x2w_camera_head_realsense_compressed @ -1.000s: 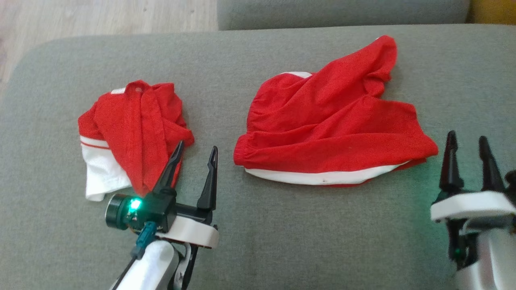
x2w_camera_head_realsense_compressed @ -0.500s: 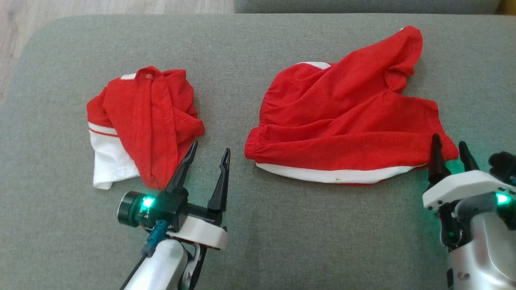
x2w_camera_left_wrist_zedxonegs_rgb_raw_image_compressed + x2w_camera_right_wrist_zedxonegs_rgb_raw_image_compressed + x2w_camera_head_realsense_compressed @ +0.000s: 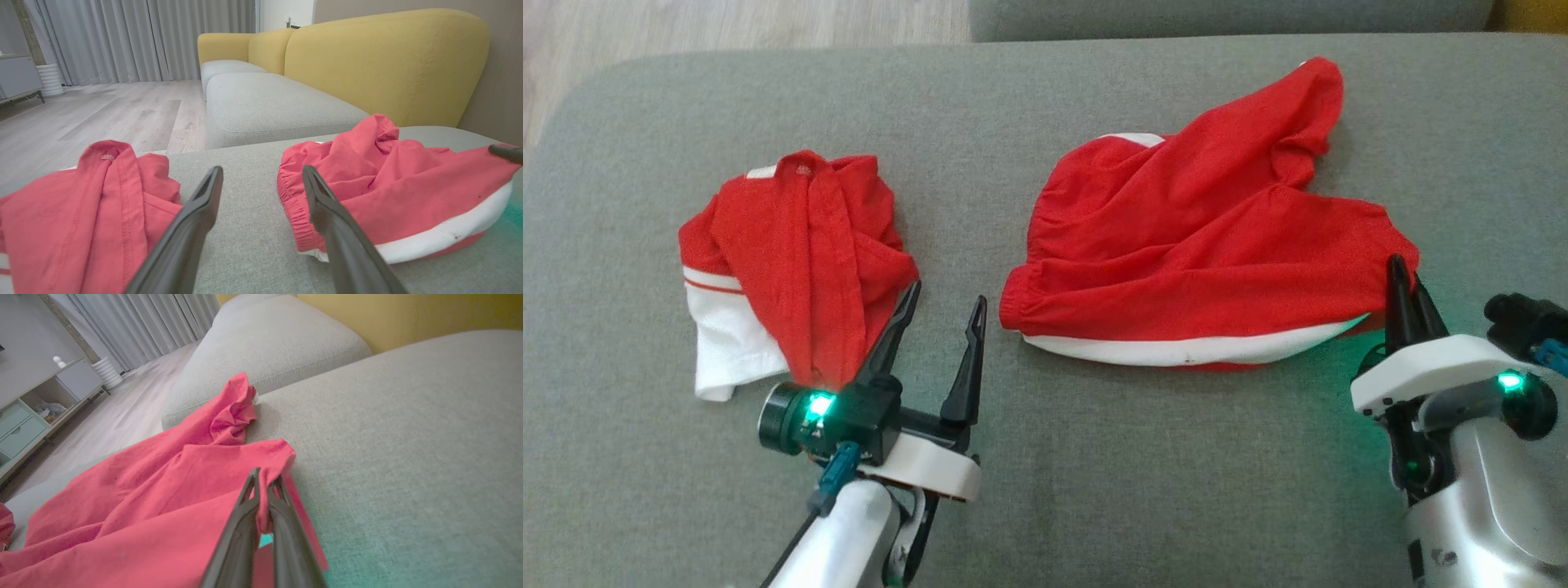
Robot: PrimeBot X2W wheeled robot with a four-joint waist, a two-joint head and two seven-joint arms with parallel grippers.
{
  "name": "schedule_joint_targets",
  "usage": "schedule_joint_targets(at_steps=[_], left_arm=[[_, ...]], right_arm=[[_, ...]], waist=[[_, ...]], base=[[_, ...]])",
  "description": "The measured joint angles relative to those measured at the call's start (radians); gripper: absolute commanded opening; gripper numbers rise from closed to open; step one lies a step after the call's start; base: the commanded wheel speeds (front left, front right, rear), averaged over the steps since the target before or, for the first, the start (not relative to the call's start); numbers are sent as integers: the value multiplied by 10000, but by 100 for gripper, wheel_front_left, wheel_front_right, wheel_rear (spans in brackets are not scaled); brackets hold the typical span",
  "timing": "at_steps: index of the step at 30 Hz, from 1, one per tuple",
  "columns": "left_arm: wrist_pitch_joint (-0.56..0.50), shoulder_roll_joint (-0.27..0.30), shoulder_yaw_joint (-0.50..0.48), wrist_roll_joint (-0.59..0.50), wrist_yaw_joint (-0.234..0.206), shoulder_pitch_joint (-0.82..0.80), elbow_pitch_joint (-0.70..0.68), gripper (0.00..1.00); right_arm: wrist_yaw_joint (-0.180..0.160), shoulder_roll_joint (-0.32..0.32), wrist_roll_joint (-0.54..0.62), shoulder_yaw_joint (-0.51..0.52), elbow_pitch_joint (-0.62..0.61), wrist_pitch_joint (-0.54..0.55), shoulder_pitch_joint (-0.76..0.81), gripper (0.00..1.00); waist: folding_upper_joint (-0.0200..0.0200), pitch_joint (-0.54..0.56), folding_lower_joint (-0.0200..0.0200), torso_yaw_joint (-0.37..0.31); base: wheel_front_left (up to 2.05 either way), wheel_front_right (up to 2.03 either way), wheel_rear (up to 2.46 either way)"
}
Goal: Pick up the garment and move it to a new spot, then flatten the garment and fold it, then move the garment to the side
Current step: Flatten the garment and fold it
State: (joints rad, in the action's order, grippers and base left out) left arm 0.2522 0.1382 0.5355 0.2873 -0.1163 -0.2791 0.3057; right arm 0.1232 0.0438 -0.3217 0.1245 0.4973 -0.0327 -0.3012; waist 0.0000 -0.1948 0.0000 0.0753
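Shorts (image 3: 1192, 245): crumpled on the sofa cushion (image 3: 1094, 490), at my 1 o'clock.
My right pincer (image 3: 1406, 273): clamped on their 4 o'clock corner, likely to tug it straight.
My left pincer (image 3: 947, 292): spread wide, idle; shirt (image 3: 792, 245) at 11 o'clock.

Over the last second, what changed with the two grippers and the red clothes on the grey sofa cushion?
The right gripper came in to the right corner of the larger red garment with a white band and shut on it. The left gripper stayed open beside the smaller crumpled red and white garment. Both garments lie as before on the grey sofa cushion.
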Motion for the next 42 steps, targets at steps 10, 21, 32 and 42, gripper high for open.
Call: schedule_joint_targets(at_steps=[10, 21, 32, 42], left_arm=[[0, -132, -267, -159, 144, 207, 125, 100], [0, -370, -445, -370, 382, 391, 136, 100], [0, -585, -514, -523, 585, 380, 207, 100], [0, -692, -608, -648, 738, 377, 286, 100]], right_arm=[[0, 0, 359, -259, -1935, 380, 1300, 0], [0, -6, 696, -286, -3367, 2499, 2543, 0], [0, -6, 953, 715, -2382, 3910, 1414, 0], [0, -6, 1881, 1699, -633, 3329, 126, 100]], waist=[[0, 432, -1, -315], [0, 435, -1, -195], [0, 82, 2, 452], [0, -109, 1, 760]], base=[[0, 0, 0], [0, 0, 0], [0, 0, 0], [0, 0, 0]])
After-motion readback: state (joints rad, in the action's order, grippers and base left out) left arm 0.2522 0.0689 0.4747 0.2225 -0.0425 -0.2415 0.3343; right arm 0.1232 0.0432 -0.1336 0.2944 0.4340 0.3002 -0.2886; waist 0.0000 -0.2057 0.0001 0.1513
